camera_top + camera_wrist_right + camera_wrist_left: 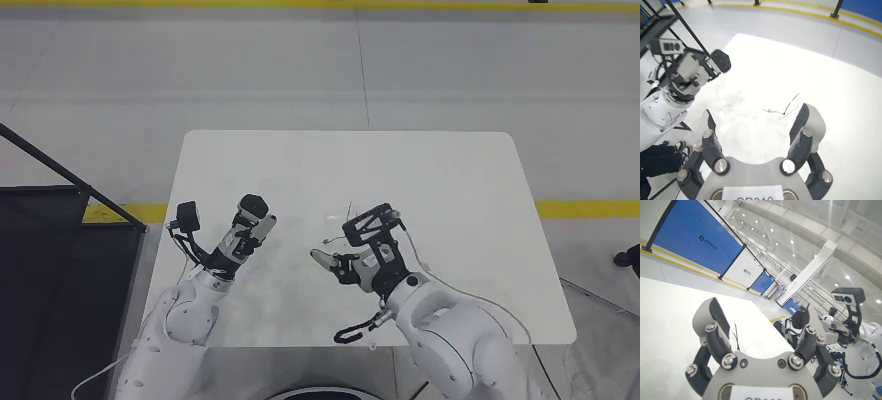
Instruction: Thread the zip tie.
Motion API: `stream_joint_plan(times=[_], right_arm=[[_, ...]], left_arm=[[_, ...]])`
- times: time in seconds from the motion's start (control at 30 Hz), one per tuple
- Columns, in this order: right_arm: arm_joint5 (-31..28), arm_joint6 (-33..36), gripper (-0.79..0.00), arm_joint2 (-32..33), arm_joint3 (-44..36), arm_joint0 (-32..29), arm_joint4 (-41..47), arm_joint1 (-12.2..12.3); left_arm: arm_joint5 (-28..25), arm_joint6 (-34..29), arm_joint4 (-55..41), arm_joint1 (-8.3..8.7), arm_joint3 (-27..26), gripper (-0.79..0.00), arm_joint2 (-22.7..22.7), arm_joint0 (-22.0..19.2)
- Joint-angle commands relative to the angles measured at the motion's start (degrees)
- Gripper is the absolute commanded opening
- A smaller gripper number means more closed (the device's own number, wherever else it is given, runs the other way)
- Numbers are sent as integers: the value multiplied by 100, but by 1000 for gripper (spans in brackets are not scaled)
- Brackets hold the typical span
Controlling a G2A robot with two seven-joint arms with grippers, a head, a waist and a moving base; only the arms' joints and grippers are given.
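Observation:
A thin black zip tie [790, 103] lies on the white table [829, 79], with a pale zip tie [773, 111] next to it. My right gripper [755, 117] hovers open just short of both ties, nothing between its fingers. In the top view the black zip tie [348, 211] lies near mid-table, just beyond the right gripper [335, 255]. My left gripper [761, 313] is open and empty, raised above the table with the black zip tie [736, 336] lying beyond it. In the top view the left gripper [258, 215] is left of the ties, apart from them.
A black metal frame [45, 165] with a dark panel stands off the table's left side. The table's front edge [300, 345] runs close to both arms. Bare table surface [440, 180] stretches behind and right of the ties.

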Motion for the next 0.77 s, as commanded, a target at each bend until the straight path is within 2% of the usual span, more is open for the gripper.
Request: stream_joint_plan(times=[0.0, 0.13, 0.2, 0.73], right_arm=[[-452, -463, 0, 440, -122, -316, 469, 47], [-1096, -979, 0, 1339, -211, -730, 1332, 124], [-1310, -991, 0, 1635, -235, -892, 1616, 154], [-1310, -991, -1, 1635, -235, -892, 1616, 154]], left_arm=[[0, 0, 0, 0, 0, 0, 0, 0], [0, 0, 0, 0, 0, 0, 0, 0], [0, 0, 0, 0, 0, 0, 0, 0], [0, 0, 0, 0, 0, -1, 0, 0]])
